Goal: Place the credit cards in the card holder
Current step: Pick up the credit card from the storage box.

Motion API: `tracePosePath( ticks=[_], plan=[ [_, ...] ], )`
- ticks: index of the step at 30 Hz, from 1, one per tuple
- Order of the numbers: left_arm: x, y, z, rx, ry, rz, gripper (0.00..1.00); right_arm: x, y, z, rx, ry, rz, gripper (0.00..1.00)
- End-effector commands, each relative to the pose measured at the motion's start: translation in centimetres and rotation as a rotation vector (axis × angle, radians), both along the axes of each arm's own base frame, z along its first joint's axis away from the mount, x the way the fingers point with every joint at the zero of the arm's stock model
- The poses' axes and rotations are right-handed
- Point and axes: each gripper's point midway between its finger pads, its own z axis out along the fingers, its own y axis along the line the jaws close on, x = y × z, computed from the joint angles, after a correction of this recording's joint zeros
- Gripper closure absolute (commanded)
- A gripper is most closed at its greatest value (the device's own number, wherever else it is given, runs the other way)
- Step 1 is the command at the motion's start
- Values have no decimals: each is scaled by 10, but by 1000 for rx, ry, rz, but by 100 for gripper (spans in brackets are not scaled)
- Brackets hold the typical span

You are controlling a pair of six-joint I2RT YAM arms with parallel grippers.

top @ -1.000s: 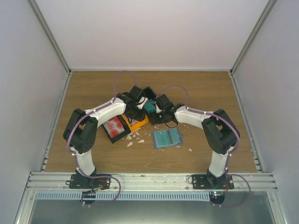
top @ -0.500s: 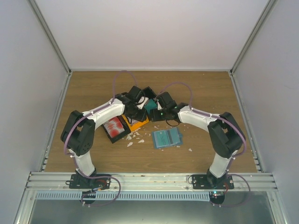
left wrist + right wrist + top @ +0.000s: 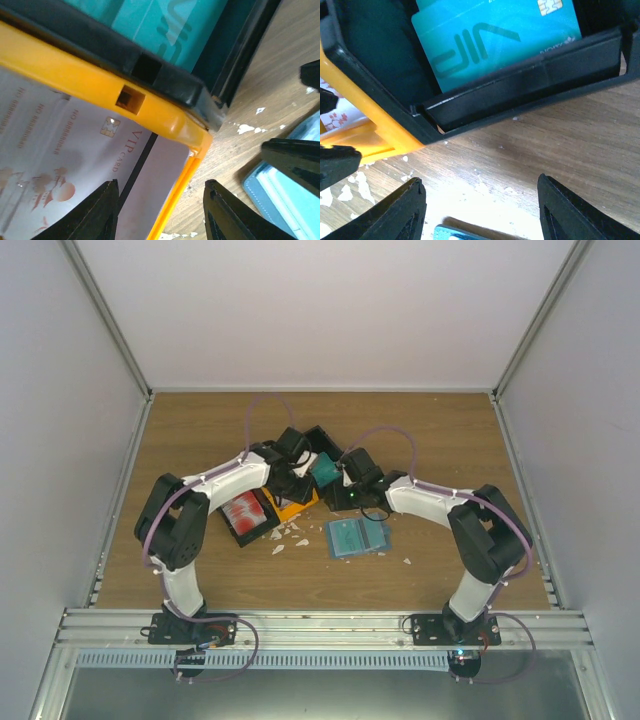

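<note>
While both arms are reaching toward the middle of the table in the top view, the left gripper and the right gripper are hanging over a cluster of bins, their fingers too small there to judge. The credit cards are lying in a black bin left of centre, with an orange bin just beside it and a teal stack above that. The card holder is lying flat on the wood at lower right of the bins, apart from them, with white scraps between. In the left wrist view, the left gripper is standing spread and pinching nothing, with the orange bin rim running beneath it; a white VIP card is lying inside that bin, and the card holder is showing at lower right. In the right wrist view, the right gripper is standing spread wide over bare wood, gripping nothing, while the teal stack is filling the top of the frame.
</note>
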Motion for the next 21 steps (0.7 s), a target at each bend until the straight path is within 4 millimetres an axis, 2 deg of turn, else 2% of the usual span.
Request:
tracePosePath(
  ticks=[1,4,8,14,21],
  plan=[
    [-8,-6,-21,-1,52,-41,51,0,1,11,38,-26,-8,38],
    [-6,-7,-20,1,50,-47,56,0,0,10,41,-26,-9,38],
    [-4,-9,-13,-6,35,-51,69,-1,0,11,44,-26,-12,38],
    [-1,-12,8,-39,-9,-62,90,-2,1,16,49,-31,3,38],
    [1,-4,18,-9,-42,-46,97,2,3,27,61,-50,1,38]
  ],
)
